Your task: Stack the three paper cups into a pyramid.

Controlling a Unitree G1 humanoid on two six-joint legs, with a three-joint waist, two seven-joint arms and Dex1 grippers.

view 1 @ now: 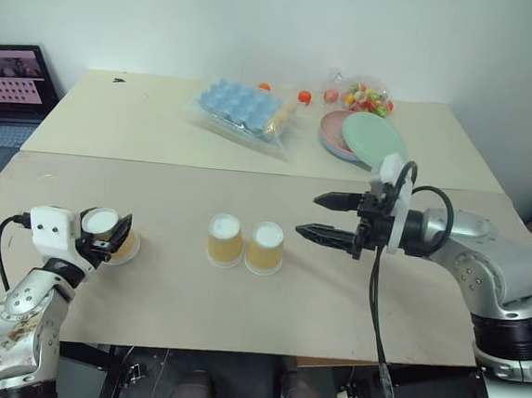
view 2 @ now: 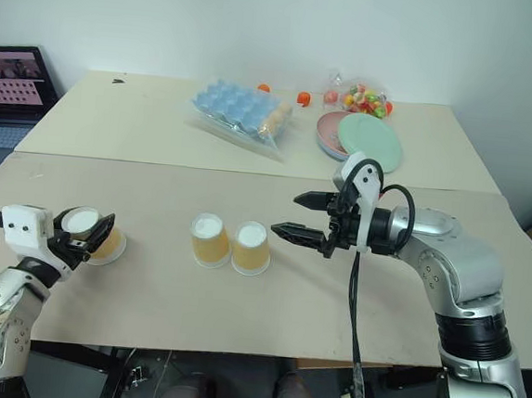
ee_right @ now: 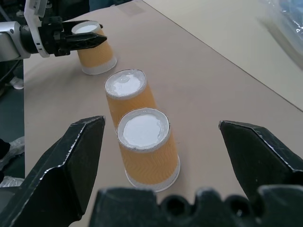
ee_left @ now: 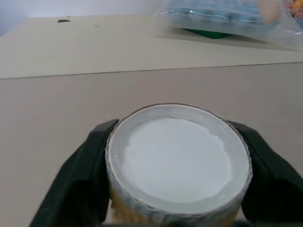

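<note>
Three orange-tan paper cups stand upside down on the tan table. Two of them [view 1: 224, 240] [view 1: 264, 247] sit side by side in the middle, touching or nearly so. The third cup [view 1: 100, 219] stands at the far left, and my left gripper [view 1: 112, 232] is shut on it; its black fingers [ee_left: 87, 165] press both sides just below the white base [ee_left: 177, 161]. My right gripper [view 1: 308, 214] hovers open just right of the middle pair, pointing at them with nothing between its fingers. In the right wrist view the nearest cup [ee_right: 142, 137] lies ahead between the spread fingers.
On the far table lie a blue egg tray in a plastic bag [view 1: 241, 111], stacked pink and green plates [view 1: 369, 138] and a bag of coloured balls [view 1: 368, 98]. A laptop [view 1: 10, 84] stands at far left. The table's front edge [view 1: 234, 350] runs well in front of the cups.
</note>
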